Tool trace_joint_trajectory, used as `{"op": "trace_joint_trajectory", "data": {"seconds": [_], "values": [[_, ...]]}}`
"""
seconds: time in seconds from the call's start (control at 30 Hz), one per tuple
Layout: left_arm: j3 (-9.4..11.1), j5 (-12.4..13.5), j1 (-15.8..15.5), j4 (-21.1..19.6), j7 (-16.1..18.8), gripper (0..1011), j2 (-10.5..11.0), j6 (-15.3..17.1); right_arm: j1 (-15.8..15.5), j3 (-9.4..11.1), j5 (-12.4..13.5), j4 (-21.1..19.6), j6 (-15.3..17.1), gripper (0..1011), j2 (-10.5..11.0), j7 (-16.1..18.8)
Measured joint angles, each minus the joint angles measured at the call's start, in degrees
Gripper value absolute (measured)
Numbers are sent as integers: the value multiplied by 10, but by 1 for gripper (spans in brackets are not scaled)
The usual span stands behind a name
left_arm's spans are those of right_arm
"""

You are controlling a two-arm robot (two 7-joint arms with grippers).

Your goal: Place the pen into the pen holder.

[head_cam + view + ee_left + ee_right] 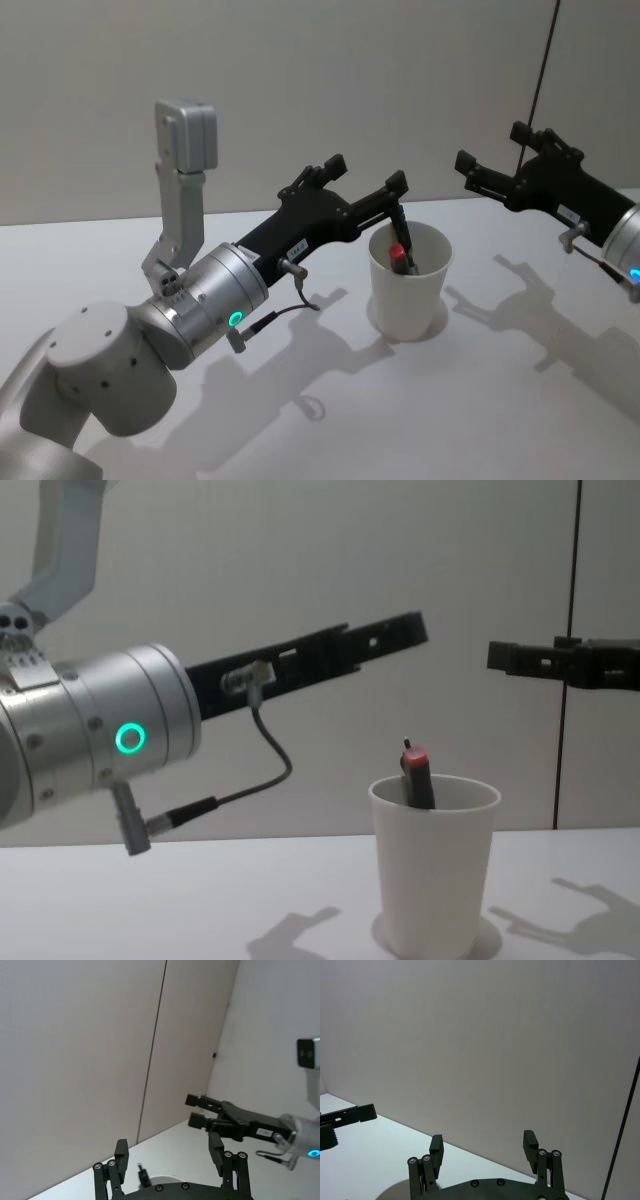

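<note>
The left gripper hangs in the air above the white table, just to the left of the pen holder's rim, its fingers spread apart and holding nothing. The pen holder, a plain white paper cup, stands upright near the middle of the table, and the pen, dark with a red band near its top, leans inside it with its tip poking above the rim. Well to the right and a little farther back, the right gripper hovers level above the table, its fingers likewise spread and empty.
</note>
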Motion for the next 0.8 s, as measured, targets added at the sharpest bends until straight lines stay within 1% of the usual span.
{"op": "trace_joint_trajectory", "data": {"seconds": [0.13, 0.23, 0.3, 0.43, 0.47, 0.5, 0.53, 0.57, 0.67, 0.73, 0.77, 0.8], "values": [[7, 24, 0, 3, 21, 1001, 5, -9, -9, 2, -7, -5, -3, 1001, -3, -8], [14, 53, -1, 7, 45, 1001, 11, -20, -21, 4, -16, -12, -6, 1001, -7, -21], [18, 65, -1, 8, 56, 1001, 14, -25, -27, 5, -21, -15, -8, 1001, -9, -27], [25, 94, -2, 12, 81, 1001, 20, -36, -53, 9, -39, -29, -16, 1001, -18, -52], [29, 106, -2, 14, 90, 1001, 23, -40, -61, 11, -45, -34, -18, 1002, -21, -61], [30, 111, -2, 14, 95, 1000, 24, -42, -61, 11, -45, -34, -18, 1001, -21, -61], [32, 116, -2, 15, 100, 1000, 26, -44, -68, 12, -51, -39, -21, 1002, -23, -69], [35, 128, -2, 17, 110, 1001, 28, -49, -73, 13, -54, -41, -22, 1002, -24, -73], [39, 146, -3, 19, 124, 1001, 32, -56, -89, 16, -66, -50, -27, 1001, -30, -90], [44, 162, -3, 21, 139, 1001, 36, -62, -102, 18, -75, -57, -30, 1001, -34, -102], [47, 174, -3, 23, 149, 1001, 38, -67, -106, 19, -78, -60, -32, 1002, -36, -107], [48, 180, -3, 23, 154, 1000, 39, -69, -110, 19, -81, -62, -33, 1001, -37, -111]]}}
